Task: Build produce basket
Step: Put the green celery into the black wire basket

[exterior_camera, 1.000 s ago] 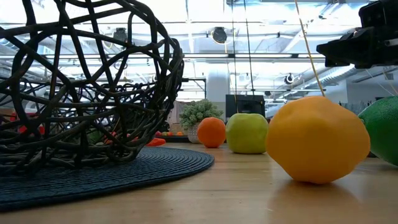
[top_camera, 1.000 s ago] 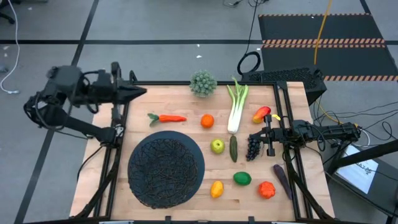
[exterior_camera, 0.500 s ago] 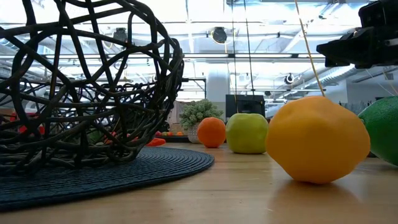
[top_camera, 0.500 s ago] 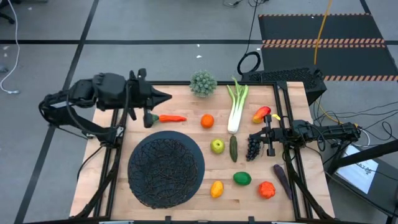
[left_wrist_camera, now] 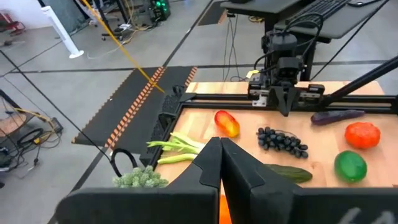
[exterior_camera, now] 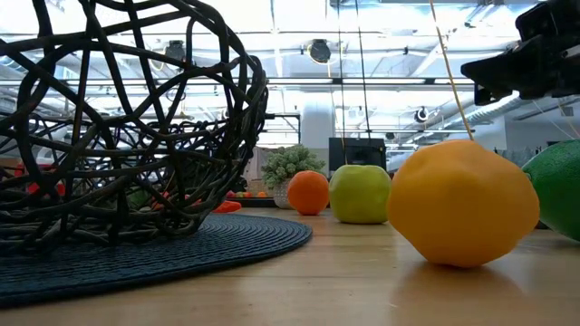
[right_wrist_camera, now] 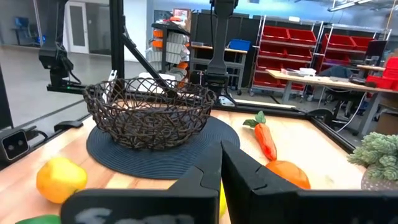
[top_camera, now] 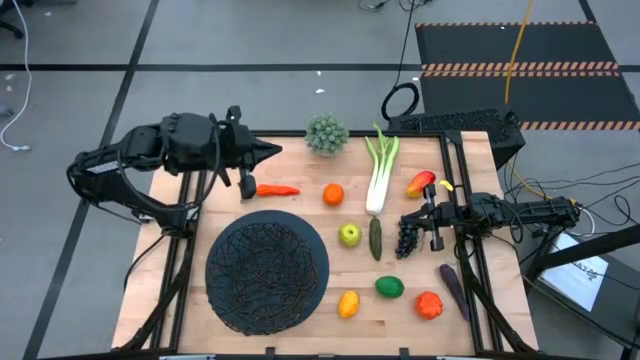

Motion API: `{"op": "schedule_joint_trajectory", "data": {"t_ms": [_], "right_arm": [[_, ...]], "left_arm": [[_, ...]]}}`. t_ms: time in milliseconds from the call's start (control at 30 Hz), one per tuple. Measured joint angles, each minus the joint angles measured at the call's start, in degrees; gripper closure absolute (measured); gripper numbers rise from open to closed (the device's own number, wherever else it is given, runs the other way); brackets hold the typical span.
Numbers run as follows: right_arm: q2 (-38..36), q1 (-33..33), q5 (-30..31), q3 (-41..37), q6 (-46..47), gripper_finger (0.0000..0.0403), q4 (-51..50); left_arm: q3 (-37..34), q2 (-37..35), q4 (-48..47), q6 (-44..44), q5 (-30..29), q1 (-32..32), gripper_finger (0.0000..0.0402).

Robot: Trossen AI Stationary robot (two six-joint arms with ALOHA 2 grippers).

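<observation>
Black woven basket — orange carrot

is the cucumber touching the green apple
Apart. The high view shows a strip of bare wood between the cucumber and the green apple, which lie side by side.

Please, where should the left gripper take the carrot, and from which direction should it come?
Probably around the middle of the carrot's orange body, from straight above. It lies flat, green top toward the left gripper, so the fingers should close across its narrow width. The gripper is shut and must open first.
</observation>
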Motion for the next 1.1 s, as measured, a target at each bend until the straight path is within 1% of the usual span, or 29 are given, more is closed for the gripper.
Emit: {"op": "schedule_joint_trajectory", "data": {"t_ms": [133, 233, 333, 367, 433, 467, 633, 700, 867, 967, 1100], "right_arm": [[-0.01, 0.01, -0.02, -0.01, 0.41, 0.0403, 0.01], [-0.01, 0.02, 0.04, -0.01, 4.82, 0.0403, 0.04], [0.11, -0.37, 3.15, 0.03, 9.12, 0.0403, 3.08], [0.1, -0.45, 3.37, 0.54, 10.39, 0.0403, 4.37], [0.58, -0.37, 3.01, 2.48, 10.67, 0.0403, 3.29], [1.31, -0.24, 2.94, 3.61, 10.56, 0.0403, 0.8], [7.72, -0.24, 3.26, 16.98, 10.81, 0.0403, -6.74], [11.9, -0.24, 4.72, 22.39, 11.63, 0.0403, -12.72], [22.78, -0.24, 8.91, 38.5, 15.68, 0.0403, -22.33], [29.82, -0.24, 9.03, 46.94, 17.53, 0.0403, -28.31], [38.64, -0.24, 9.05, 58.21, 19.61, 0.0403, -35.29]], "left_arm": [[0.0, -0.04, 0.0, 0.0, 0.04, -0.04, 0.0382], [0.0, -0.02, -0.02, 0.0, 0.05, -0.04, 0.0383], [0.0, -0.02, 0.0, -0.03, 0.07, -0.04, 0.0391], [0.0, -0.02, 0.02, -0.14, 0.23, -0.04, 0.0395], [0.0, -0.02, 0.01, -0.27, 0.63, -0.2, 0.0398], [0.0, -0.02, 0.02, -0.32, 0.64, -0.23, 0.0398], [0.0, -0.02, -0.02, -0.48, 0.71, -0.42, 0.0383], [0.0, -0.02, -0.07, -0.49, 0.71, -0.42, 0.0382], [0.0, -0.02, -0.97, -0.49, 0.73, -0.42, 0.0397], [0.0, -0.02, -2.69, -1.34, 0.77, -0.42, 0.0397], [0.0, -0.04, -5.68, -3.95, 0.8, -0.42, 0.0379]]}}
